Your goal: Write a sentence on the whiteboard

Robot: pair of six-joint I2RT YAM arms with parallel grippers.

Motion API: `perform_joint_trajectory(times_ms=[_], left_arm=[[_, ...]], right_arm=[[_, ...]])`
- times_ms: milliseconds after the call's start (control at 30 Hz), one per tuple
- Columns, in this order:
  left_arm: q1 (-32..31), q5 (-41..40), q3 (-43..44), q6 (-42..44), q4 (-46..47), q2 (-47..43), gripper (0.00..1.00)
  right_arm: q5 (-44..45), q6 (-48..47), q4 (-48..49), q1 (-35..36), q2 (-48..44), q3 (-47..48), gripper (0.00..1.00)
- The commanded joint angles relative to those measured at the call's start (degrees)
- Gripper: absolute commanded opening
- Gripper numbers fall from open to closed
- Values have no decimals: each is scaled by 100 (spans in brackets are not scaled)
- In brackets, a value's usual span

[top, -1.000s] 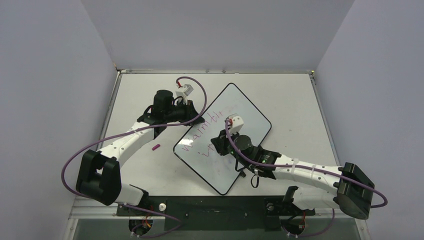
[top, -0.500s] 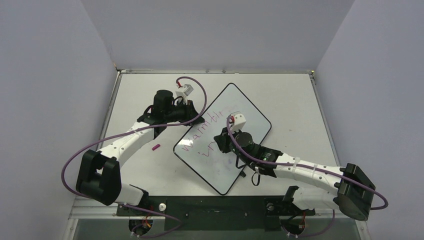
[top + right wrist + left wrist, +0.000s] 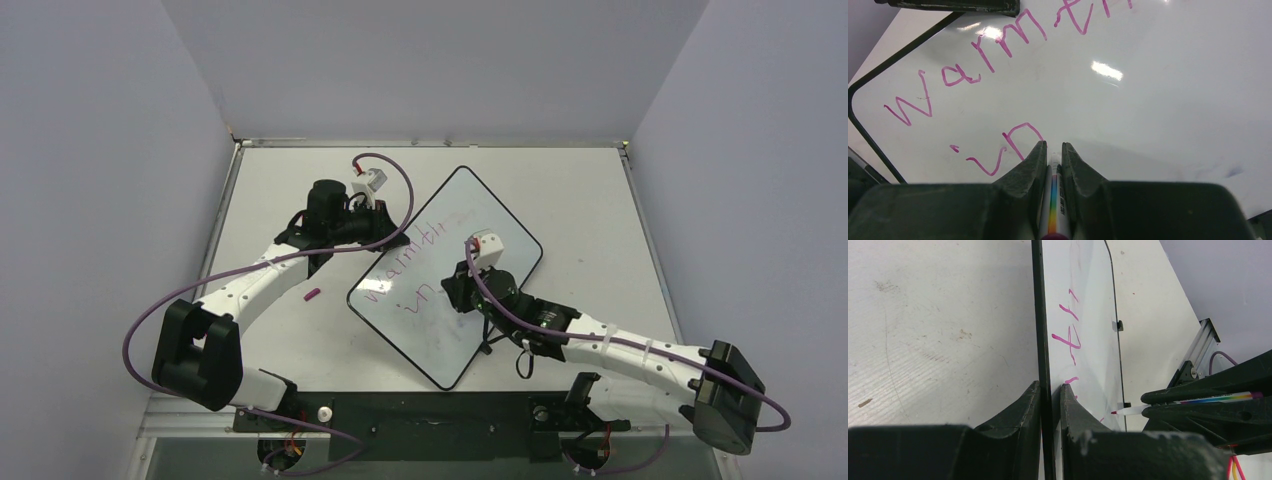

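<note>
The left gripper point(image 3: 1049, 389) pinches the whiteboard point(image 3: 497, 222) by its far-left edge. The right gripper point(image 3: 1053, 148) squeezes a marker point(image 3: 1054, 202), poised beside the sentence point(image 3: 993, 50), reading "warmth in".

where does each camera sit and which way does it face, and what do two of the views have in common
Top external: above and behind the bases, looking down at the table; both arms show, reaching the whiteboard.
Left wrist: on the left arm, looking along the board's rim; left gripper clamps it.
Right wrist: on the right arm, facing the sentence; right gripper grips the marker.
Shared: both wrist views show the marker and pink writing.
</note>
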Motion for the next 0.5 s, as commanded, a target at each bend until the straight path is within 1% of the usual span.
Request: perform_joint_trajectory(times_ms=[0,200,467], left_arm=[[59,-370,7,470,245,-152,0],[59,-369,-1,469,247,-172,0],[59,-361,5,465,245,-172,0]], right_arm=[[236,-218,-38,-22,-313,283,0],[314,-531,-213,-21,-411,724,0],[584,-716,-247,-153,-225,978,0]])
